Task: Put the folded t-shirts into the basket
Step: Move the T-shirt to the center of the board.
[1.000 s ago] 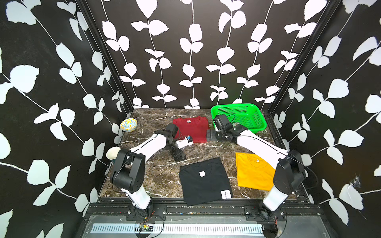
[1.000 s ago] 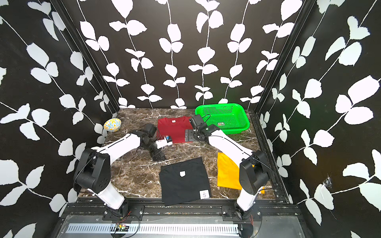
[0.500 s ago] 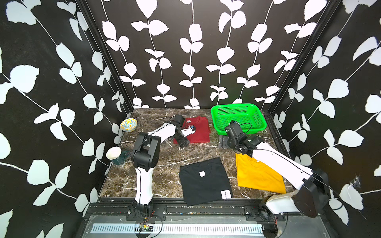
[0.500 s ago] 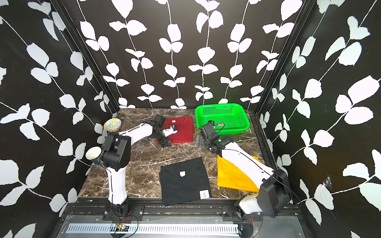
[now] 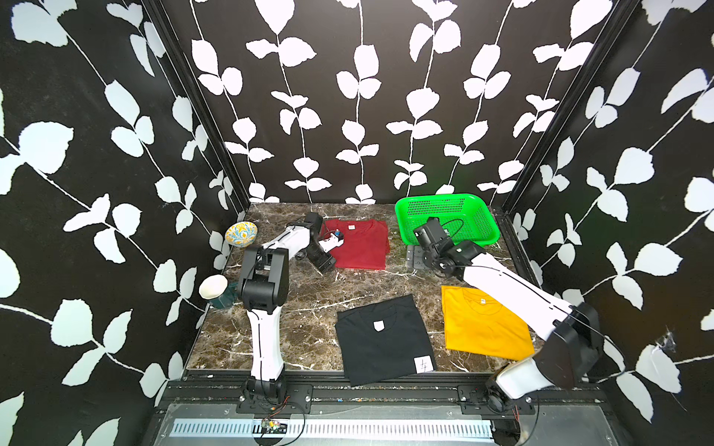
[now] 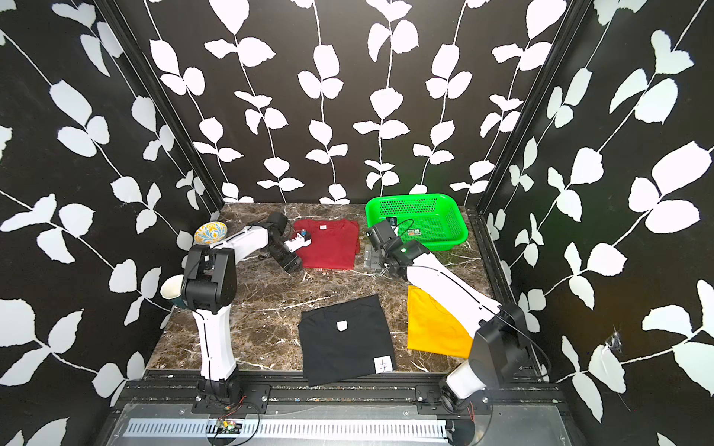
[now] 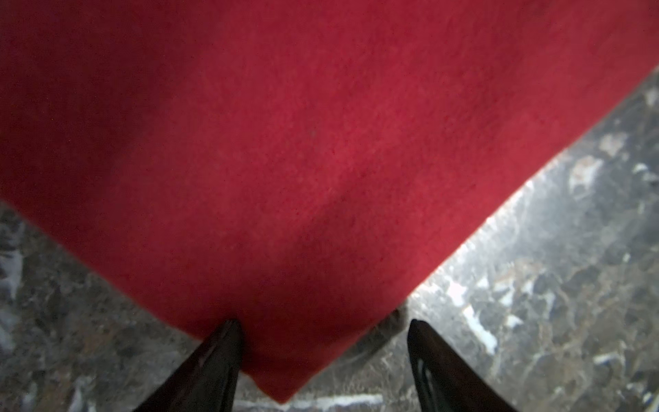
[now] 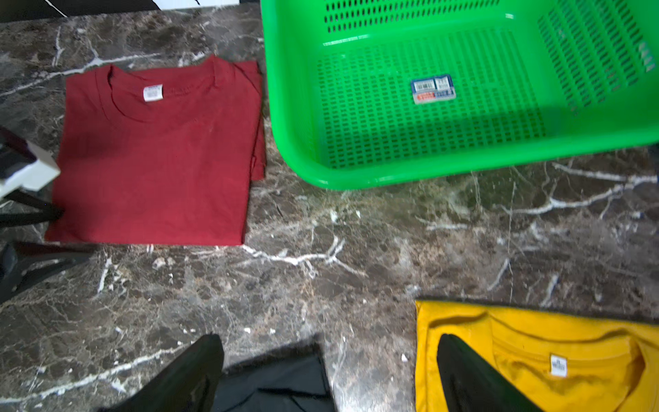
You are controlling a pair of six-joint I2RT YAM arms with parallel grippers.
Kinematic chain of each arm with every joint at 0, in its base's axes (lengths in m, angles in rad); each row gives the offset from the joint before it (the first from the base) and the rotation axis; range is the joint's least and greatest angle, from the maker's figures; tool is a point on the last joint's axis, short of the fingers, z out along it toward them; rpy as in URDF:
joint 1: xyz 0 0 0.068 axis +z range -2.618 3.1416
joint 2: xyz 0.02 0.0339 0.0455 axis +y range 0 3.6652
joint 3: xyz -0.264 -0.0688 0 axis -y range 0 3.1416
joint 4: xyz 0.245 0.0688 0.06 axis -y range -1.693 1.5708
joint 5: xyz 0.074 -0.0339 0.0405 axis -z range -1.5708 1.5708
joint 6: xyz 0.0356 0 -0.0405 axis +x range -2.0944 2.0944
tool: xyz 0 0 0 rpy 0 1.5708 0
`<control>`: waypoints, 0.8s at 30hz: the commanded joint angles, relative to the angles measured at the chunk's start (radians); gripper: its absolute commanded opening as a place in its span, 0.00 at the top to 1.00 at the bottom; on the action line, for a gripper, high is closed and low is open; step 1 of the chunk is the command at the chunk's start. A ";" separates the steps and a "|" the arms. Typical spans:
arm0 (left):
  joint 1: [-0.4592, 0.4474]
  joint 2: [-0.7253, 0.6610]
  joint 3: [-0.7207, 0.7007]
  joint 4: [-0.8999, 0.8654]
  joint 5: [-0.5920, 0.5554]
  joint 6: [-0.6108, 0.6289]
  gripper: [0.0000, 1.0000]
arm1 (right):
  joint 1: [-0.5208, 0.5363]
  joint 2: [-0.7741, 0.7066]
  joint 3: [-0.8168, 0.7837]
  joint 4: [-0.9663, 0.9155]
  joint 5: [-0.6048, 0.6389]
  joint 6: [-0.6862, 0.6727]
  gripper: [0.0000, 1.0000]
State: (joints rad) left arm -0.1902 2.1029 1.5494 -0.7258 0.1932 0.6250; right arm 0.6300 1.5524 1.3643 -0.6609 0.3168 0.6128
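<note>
Your left claw (image 7: 324,323) is spread wide, one jaw on each side of the near left corner of the red tee (image 5: 361,243), which lies flat by the far edge of the counter (image 5: 309,297). Your right claw (image 8: 328,339) is spread wide too and holds nothing, in front of the green basket (image 5: 448,200) in the far right corner. The black tee (image 5: 382,340) lies at the near edge, the yellow tee (image 5: 479,324) by the right edge

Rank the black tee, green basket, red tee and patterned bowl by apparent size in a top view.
Descending: black tee, green basket, red tee, patterned bowl. The black tee lies nearest the camera, flattering it.
</note>
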 commanded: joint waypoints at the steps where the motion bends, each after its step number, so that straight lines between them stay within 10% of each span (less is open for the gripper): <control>1: 0.048 -0.013 -0.094 -0.146 0.044 0.026 0.27 | -0.004 0.070 0.073 -0.013 0.045 -0.047 0.04; 12: 0.173 -0.147 -0.269 -0.177 -0.006 0.092 0.29 | 0.005 0.298 0.291 0.060 -0.139 -0.076 0.05; 24: 0.339 -0.298 -0.377 -0.198 0.012 0.141 0.27 | -0.061 0.520 0.560 -0.120 -0.008 -0.151 0.06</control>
State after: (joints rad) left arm 0.1303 1.8408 1.2064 -0.8444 0.2153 0.7086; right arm 0.6052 2.0418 1.8805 -0.7143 0.2836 0.5045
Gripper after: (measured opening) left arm 0.733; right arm 0.947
